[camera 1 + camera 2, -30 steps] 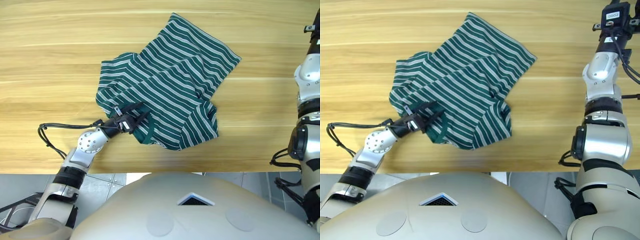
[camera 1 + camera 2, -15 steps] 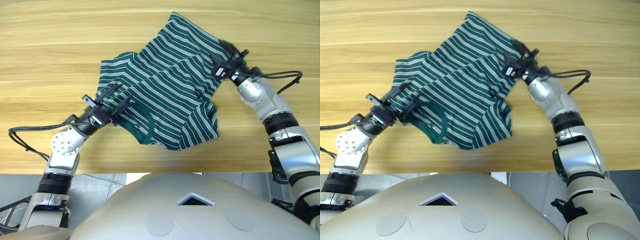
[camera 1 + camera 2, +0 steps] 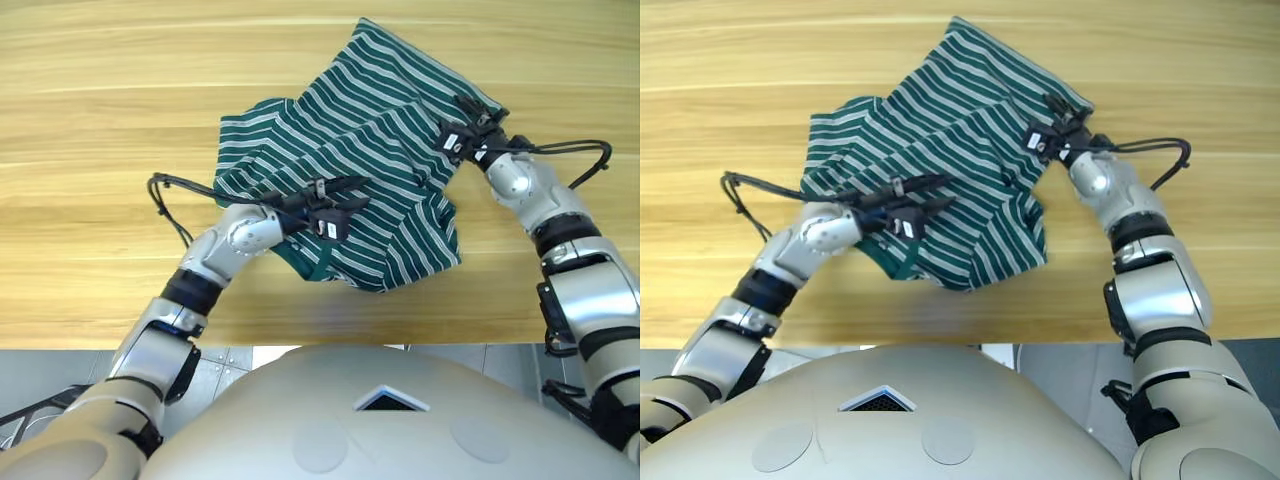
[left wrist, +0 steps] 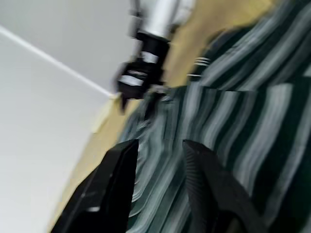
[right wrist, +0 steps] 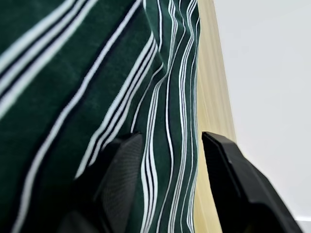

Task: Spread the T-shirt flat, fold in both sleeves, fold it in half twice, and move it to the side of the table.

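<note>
Shirt (image 3: 370,100) is lying crumpled beneath left pincer (image 3: 355,192), its right hem being straddled by right pincer (image 3: 460,125). Both pincers are being held released. Cloth is judged light, limp and prone to bunching, so it is best taken at hem corners. Since half a second ago, left pincer is being swung from shirt's left edge over its middle.

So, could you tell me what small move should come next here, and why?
Probably close the right gripper: it sits open astride a fold at the right edge of the T-shirt, so it could grip there. The T-shirt lies bunched on the table, and the left gripper hovers open over its middle.
</note>
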Robot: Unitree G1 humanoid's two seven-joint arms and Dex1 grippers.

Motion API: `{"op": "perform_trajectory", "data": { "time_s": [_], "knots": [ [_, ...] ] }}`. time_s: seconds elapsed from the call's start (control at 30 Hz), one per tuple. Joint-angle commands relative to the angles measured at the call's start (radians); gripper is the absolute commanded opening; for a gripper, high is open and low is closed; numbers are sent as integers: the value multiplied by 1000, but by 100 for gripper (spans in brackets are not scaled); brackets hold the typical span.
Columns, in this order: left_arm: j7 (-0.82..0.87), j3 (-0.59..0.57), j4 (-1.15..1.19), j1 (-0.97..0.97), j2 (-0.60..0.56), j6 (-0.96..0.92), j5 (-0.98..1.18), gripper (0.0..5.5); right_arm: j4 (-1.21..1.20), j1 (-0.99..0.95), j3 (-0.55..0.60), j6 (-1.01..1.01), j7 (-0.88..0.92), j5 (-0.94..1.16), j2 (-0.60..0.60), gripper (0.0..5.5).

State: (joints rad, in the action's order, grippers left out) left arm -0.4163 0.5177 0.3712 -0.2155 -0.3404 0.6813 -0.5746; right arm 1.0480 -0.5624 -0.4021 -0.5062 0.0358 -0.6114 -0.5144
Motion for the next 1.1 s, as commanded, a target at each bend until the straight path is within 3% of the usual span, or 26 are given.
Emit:
{"op": "perform_trajectory", "data": {
  "time_s": [0.03, 0.27, 0.43, 0.77, 0.93, 1.1],
  "knots": [
    [-29, 81, 97, -21, -13, 69, -24, 169, 66, -48, -29, 24, -9, -20, 39, 228],
    [-250, 92, -81, 185, -162, 155, 485, 169, 187, -138, -39, 85, 0, -23, 32, 228],
    [-337, 67, -142, 274, -192, 113, 681, 169, 247, -186, -47, 142, -5, -26, 33, 228],
    [-486, 78, -197, 358, -176, 27, 796, 169, 278, -247, -65, 189, -14, -38, 78, 228],
    [-364, -108, -155, 245, -72, 16, 858, 169, 288, -258, -67, 200, -5, -41, 101, 228],
    [-345, -158, -143, 161, 19, 28, 846, 169, 293, -244, -73, 199, -4, -46, 107, 228]
  ]
}}
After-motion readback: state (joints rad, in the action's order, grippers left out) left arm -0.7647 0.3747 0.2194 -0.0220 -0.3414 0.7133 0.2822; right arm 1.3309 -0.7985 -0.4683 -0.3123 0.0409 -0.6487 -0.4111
